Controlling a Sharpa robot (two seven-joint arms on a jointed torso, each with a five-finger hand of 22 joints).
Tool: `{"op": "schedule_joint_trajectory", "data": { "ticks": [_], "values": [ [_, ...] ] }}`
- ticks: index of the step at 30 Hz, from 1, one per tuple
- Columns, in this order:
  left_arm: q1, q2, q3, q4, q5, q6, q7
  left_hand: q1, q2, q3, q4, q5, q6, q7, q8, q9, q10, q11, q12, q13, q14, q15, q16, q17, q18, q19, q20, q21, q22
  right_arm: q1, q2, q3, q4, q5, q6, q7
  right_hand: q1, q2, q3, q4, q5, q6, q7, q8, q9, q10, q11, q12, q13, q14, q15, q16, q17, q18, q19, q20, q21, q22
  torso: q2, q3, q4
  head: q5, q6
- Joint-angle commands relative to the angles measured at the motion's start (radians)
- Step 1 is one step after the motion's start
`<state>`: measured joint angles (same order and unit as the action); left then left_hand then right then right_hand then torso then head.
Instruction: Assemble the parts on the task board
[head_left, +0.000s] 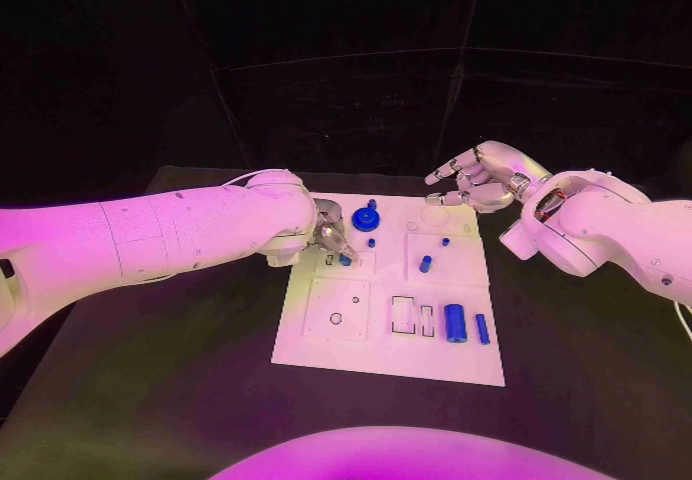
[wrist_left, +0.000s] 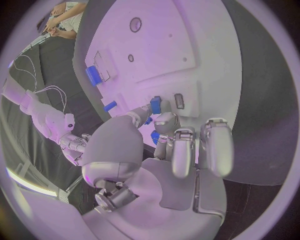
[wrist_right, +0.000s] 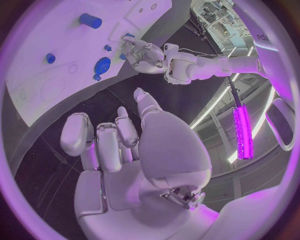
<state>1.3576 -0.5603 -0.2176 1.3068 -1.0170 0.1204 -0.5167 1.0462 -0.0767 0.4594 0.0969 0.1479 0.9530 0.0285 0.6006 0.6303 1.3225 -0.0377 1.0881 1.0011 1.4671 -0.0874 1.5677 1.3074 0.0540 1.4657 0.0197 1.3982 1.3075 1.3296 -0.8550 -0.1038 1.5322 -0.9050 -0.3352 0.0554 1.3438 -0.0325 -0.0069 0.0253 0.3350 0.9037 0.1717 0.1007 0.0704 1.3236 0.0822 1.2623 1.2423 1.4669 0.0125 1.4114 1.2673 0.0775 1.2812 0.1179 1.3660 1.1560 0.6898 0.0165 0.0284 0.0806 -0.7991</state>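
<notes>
Looking down, you see the white board (head_left: 378, 330) mid-table, small blue parts (head_left: 456, 322) scattered across it. Your left hand (head_left: 329, 240) sits at the board's left edge, fingertips (wrist_left: 164, 121) pinching a small blue part (wrist_left: 155, 105). Your right hand (head_left: 476, 177) hovers beyond the far right corner, fingers loosely curled, holding nothing.

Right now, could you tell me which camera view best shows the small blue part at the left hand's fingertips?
The left wrist view: the small blue part sits close up at the left hand's fingertips, over the task board. The head view shows a sliver of it beside the hand; the right wrist view shows it tiny.
</notes>
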Motion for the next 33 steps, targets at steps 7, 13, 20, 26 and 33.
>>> {"op": "schedule_joint_trajectory", "data": {
  "ticks": [7,13,20,26,33],
  "values": [
    [-0.001,0.003,-0.001,-0.004,-0.007,0.023,-0.006,-0.016,0.005,-0.025,0.012,-0.003,0.015,-0.001,0.003,0.0,0.013,-0.003,0.013,0.011,0.104,-0.009,0.003,0.263,-0.006,0.034,-0.006,0.011,0.061,0.002,-0.001,0.001,0.003,-0.002,0.002,0.002,0.006,0.004,-0.008,0.0,-0.002,-0.005,-0.002,0.005,0.001,-0.011,-0.001,-0.008,-0.006,0.037,-0.007,-0.006,-0.007,0.015,-0.007,-0.001,-0.007,-0.005,0.0,-0.0002,0.0007,-0.001,-0.003],
    [-0.001,0.003,-0.001,-0.005,-0.007,0.025,-0.006,-0.022,0.011,-0.038,0.022,-0.003,0.02,-0.003,0.004,0.001,0.018,-0.004,0.019,0.016,0.104,-0.01,0.003,0.263,-0.007,0.036,-0.007,0.014,0.065,0.002,-0.001,0.001,0.003,-0.002,0.002,0.002,0.006,0.004,-0.008,0.0,-0.002,-0.005,-0.002,0.005,0.001,-0.011,-0.001,-0.008,-0.006,0.037,-0.007,-0.006,-0.007,0.015,-0.007,-0.001,-0.007,-0.005,0.0,-0.0002,0.0009,-0.001,-0.004],
    [-0.001,0.004,-0.001,-0.008,-0.007,0.022,-0.006,-0.043,0.025,-0.065,0.052,-0.002,0.023,-0.003,0.005,0.0,0.019,-0.005,0.02,0.016,0.104,-0.011,0.003,0.263,-0.007,0.037,-0.008,0.015,0.067,0.002,-0.001,0.001,0.002,-0.002,0.002,0.002,0.005,0.005,-0.009,0.001,-0.002,-0.006,-0.002,0.006,0.001,-0.011,-0.001,-0.009,-0.007,0.036,-0.007,-0.007,-0.009,0.015,-0.009,-0.001,-0.008,-0.007,0.0,-0.0003,0.0008,0.0,-0.003],
    [-0.001,0.005,-0.001,-0.011,-0.007,0.022,-0.006,-0.081,0.015,-0.124,0.092,-0.006,0.029,-0.003,0.009,0.002,0.023,-0.005,0.026,0.021,0.104,-0.011,0.003,0.263,-0.008,0.037,-0.008,0.015,0.069,0.002,-0.001,0.001,0.002,-0.002,0.002,0.003,0.004,0.005,-0.01,0.001,-0.002,-0.006,-0.002,0.006,0.001,-0.013,-0.001,-0.011,-0.009,0.036,-0.007,-0.01,-0.013,0.016,-0.011,-0.001,-0.01,-0.011,0.0,0.0,0.0011,-0.001,-0.004],
    [-0.001,0.006,-0.001,-0.011,-0.007,0.02,-0.006,-0.092,0.015,-0.195,0.127,-0.006,0.032,-0.007,0.013,0.003,0.027,-0.008,0.031,0.025,0.104,-0.013,0.003,0.263,-0.008,0.038,-0.01,0.016,0.073,0.002,0.0,0.001,0.0,-0.002,0.002,0.004,0.002,0.006,-0.012,0.003,-0.002,-0.006,-0.002,0.006,0.001,-0.015,-0.001,-0.013,-0.012,0.034,-0.007,-0.013,-0.018,0.017,-0.014,-0.001,-0.013,-0.015,-0.001,-0.0001,0.0011,-0.001,-0.005]
  ]
}}
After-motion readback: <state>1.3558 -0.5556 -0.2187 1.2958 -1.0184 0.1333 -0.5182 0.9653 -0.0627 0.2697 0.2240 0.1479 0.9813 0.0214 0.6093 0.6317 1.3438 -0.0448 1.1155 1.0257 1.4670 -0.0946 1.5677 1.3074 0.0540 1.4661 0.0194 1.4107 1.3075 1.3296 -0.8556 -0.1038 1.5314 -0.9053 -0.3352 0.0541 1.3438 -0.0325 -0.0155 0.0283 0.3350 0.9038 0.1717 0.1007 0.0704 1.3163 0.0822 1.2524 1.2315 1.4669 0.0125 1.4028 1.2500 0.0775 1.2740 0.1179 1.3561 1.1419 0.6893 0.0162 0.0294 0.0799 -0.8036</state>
